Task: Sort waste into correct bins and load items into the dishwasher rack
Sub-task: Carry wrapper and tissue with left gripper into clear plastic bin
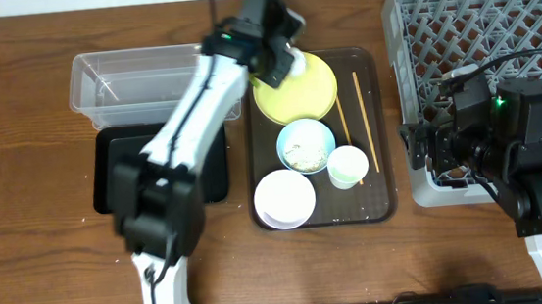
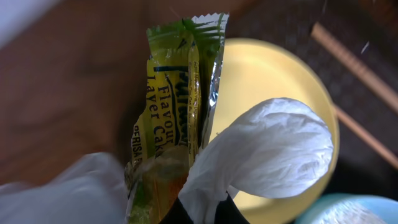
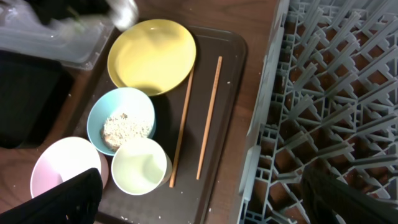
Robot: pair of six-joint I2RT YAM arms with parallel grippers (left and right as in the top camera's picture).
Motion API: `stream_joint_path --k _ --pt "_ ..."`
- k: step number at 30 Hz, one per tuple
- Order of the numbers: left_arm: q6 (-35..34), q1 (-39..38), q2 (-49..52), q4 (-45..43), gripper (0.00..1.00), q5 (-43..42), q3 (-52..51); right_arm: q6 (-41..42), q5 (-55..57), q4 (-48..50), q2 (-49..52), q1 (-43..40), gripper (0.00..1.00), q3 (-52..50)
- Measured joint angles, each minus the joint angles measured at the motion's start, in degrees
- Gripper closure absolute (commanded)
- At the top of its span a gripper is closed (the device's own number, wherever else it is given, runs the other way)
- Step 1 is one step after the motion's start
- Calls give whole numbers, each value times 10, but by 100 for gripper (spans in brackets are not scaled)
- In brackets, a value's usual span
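Note:
My left gripper (image 1: 281,61) is shut on the green-and-yellow snack wrapper (image 2: 171,112) and the white crumpled paper (image 2: 267,149), holding them just above the yellow plate (image 1: 297,89). The plate, a light blue bowl (image 1: 305,144) with rice scraps, a white bowl (image 1: 284,198), a small white cup (image 1: 347,166) and two chopsticks (image 1: 365,122) sit on the brown tray (image 1: 379,206). My right gripper (image 3: 205,205) is open and empty, hovering between the tray and the grey dishwasher rack (image 1: 476,16). The clear tub (image 1: 137,80) and black tray (image 1: 115,171) lie to the left.
The rack (image 3: 329,93) fills the right side, its wall close to my right fingers. My left arm stretches diagonally over the black tray and the clear tub's right end. Bare wooden table (image 1: 15,145) lies at the far left.

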State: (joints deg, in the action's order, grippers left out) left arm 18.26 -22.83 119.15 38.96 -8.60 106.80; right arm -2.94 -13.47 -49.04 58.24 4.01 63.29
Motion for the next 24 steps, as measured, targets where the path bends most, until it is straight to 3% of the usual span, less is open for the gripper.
stream_joint_path --k 4,7,13,20,23,24 --pt "26 23 -62 21 94 0 0 0 0 1 0 0 1 0" --pt "84 43 -84 52 93 0 3 0 0 2 0 0 1 0" --pt "237 99 -82 97 94 0 -9 0 0 5 0 0 1 0" --pt "300 183 -54 85 93 0 -24 0 0 7 0 0 1 0" --pt "310 211 -31 85 71 0 -26 0 0 7 0 0 1 0" --pt "313 218 -23 85 69 0 -28 0 0 7 0 0 1 0"
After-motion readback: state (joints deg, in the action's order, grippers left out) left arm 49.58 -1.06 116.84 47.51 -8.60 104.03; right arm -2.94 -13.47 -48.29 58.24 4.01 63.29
